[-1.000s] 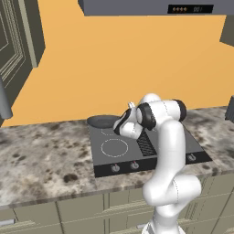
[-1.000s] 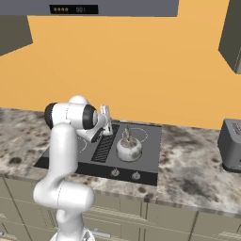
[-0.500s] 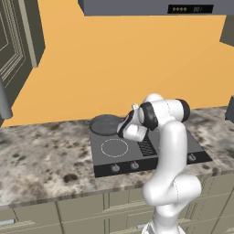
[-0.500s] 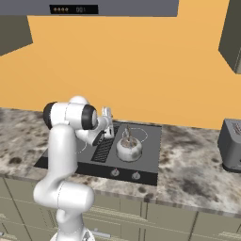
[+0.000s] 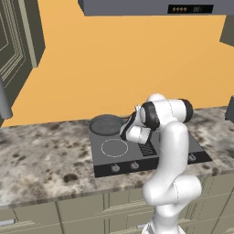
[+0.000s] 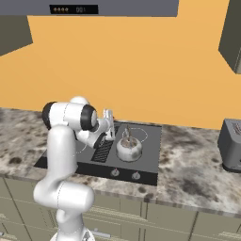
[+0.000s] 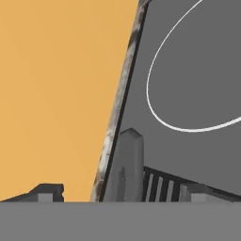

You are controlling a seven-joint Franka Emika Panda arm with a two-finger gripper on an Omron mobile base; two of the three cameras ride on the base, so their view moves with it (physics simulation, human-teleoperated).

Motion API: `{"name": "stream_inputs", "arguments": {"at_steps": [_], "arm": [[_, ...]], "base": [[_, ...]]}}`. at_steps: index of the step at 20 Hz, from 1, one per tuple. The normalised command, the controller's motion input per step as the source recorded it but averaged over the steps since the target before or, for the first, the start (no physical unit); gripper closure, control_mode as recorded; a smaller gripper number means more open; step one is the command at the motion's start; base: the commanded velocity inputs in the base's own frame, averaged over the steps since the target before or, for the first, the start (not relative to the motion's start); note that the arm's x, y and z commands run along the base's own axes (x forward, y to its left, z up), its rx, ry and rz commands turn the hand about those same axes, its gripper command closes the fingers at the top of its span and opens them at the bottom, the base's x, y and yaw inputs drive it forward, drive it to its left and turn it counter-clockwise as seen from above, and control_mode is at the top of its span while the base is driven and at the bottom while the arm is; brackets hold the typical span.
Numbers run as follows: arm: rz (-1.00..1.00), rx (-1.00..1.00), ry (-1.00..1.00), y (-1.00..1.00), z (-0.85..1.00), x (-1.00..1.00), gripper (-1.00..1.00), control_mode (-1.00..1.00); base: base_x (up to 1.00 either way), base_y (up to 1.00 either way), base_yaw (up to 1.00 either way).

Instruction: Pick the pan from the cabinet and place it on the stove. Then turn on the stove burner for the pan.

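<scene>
The dark grey pan [image 5: 106, 124] lies flat on the back left of the black stove [image 5: 151, 157], its thin handle pointing right toward my hand. My gripper [image 5: 129, 124] hovers at the end of that handle. In the hand view the gripper [image 7: 121, 193] is open: the handle [image 7: 127, 162] stands between the two fingertips [image 7: 44, 192] with a gap on each side. A white burner ring [image 7: 155, 106] shows on the glass beyond. Another burner ring [image 5: 114, 147] lies in front of the pan. The cabinet [image 5: 18, 41] hangs at upper left.
A metal kettle [image 6: 128, 147] sits on the right half of the stove [image 6: 150, 162], close to my gripper [image 6: 109, 124]. Knobs [image 5: 115, 168] line the stove's front edge. A toaster [image 6: 230, 150] stands far right. A range hood [image 5: 151, 7] hangs overhead.
The pan has come down and slightly right onto the back left of the stove. My gripper, shut on the handle before, has opened and let it go.
</scene>
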Motion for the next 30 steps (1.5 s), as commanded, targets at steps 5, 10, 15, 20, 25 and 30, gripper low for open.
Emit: {"name": "stream_inputs", "arguments": {"at_steps": [5, 10, 15, 20, 25, 30], "arm": [[-0.1, 0.0, 0.03, 0.0, 0.02, -0.55, -1.0, -1.0], [-0.1, 0.0, 0.05, 0.0, 0.23, -0.6, -1.0, -1.0], [-0.08, 0.0, 0.04, 0.0, 0.49, -0.55, -1.0, -1.0], [-0.03, 0.0, 0.0, 0.0, 0.68, -0.63, -1.0, -1.0], [-0.02, 0.0, 0.0, 0.04, 0.77, -0.56, -1.0, -1.0], [-0.02, 0.0, -0.01, 0.21, 0.94, -0.48, -1.0, -1.0]], "base": [[0.0, 0.0, 0.0], [0.0, 0.0, 0.0], [0.0, 0.0, 0.0], [0.0, 0.0, 0.0], [0.0, 0.0, 0.0], [0.0, 0.0, 0.0]]}}
